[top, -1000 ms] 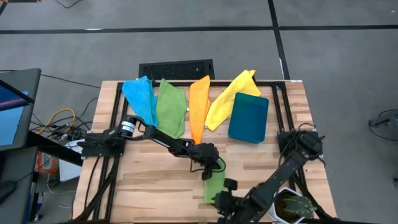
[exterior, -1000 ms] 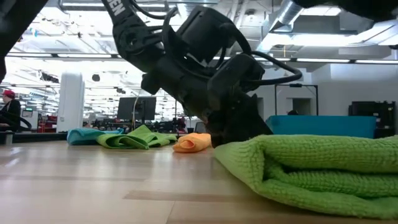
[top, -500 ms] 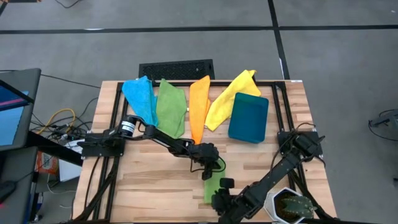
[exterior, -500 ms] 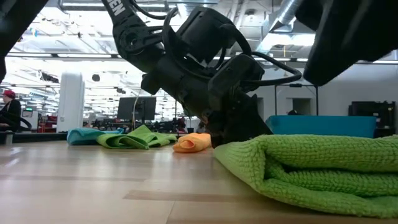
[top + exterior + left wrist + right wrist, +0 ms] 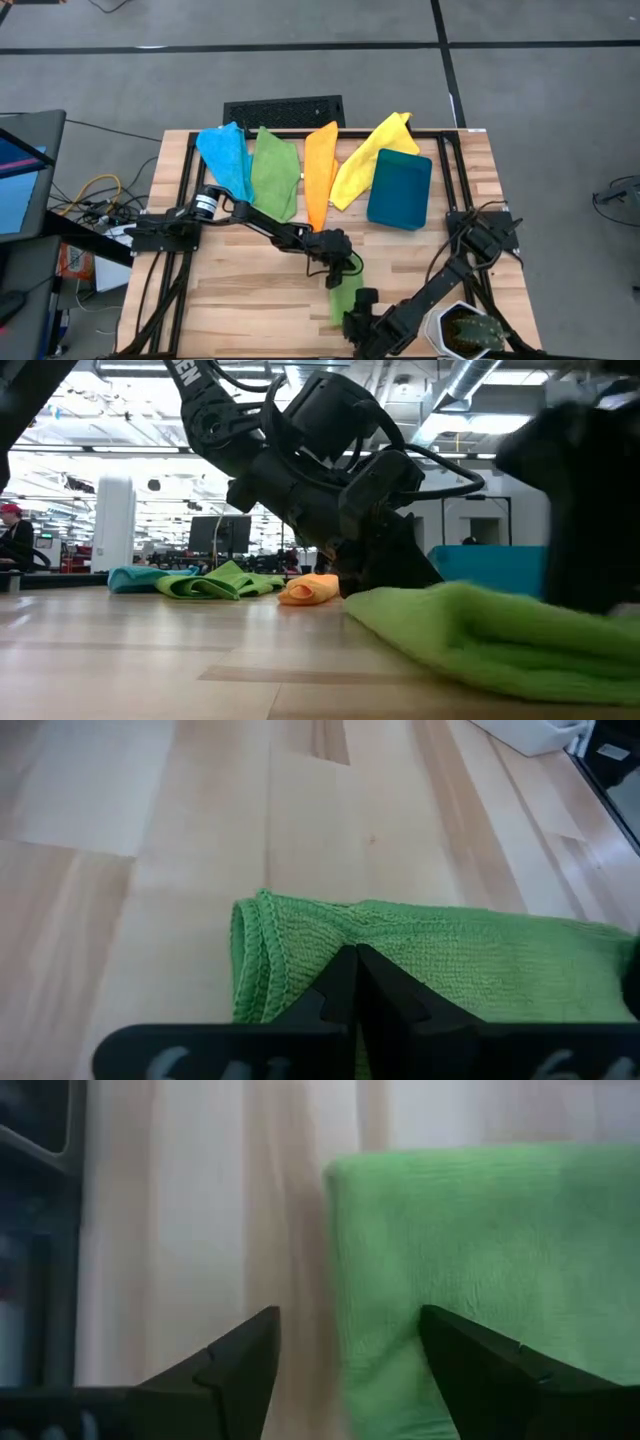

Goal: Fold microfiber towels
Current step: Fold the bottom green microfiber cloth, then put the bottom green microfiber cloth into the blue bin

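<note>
High view shows the green towel (image 5: 345, 295) near the table's front edge, between my 2 grippers. My left gripper (image 5: 352, 982) is closed, pinching its far end; my right gripper (image 5: 345, 1355) stands open over the near end (holding nothing). If I pull left now, the fold could slide open. The towel looks soft, thick, folded narrow.

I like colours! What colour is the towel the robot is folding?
Bright green towel, best seen in the left wrist view.

Nubbly green cloth towel (image 5: 430, 955) on smooth matt wooden table (image 5: 200, 830).
</note>
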Controlling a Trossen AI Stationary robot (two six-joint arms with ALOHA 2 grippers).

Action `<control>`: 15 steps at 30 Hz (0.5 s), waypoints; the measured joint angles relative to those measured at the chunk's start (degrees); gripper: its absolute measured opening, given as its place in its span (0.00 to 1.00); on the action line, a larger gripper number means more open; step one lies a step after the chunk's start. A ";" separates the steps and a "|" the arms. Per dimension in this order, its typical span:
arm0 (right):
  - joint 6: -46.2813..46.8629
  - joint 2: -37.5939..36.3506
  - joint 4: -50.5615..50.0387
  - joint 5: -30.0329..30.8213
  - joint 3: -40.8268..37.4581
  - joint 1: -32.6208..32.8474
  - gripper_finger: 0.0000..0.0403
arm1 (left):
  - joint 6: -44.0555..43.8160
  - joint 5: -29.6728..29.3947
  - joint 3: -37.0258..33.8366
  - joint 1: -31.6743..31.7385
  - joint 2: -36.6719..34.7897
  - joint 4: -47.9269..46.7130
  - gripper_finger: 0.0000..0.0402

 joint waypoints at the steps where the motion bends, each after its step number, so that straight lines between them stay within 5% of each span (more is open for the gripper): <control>1: 0.59 0.92 -0.16 0.08 0.55 -0.06 0.67 | -0.01 -0.18 0.00 0.06 0.00 -0.03 0.00; 8: 10.86 1.82 -6.53 -1.83 0.98 -0.46 0.60 | -0.97 -0.20 -0.02 0.36 0.04 0.36 0.00; 15: 11.74 2.02 -9.43 -3.49 2.22 -1.67 0.31 | -2.51 1.01 -0.02 0.58 -0.10 0.63 0.00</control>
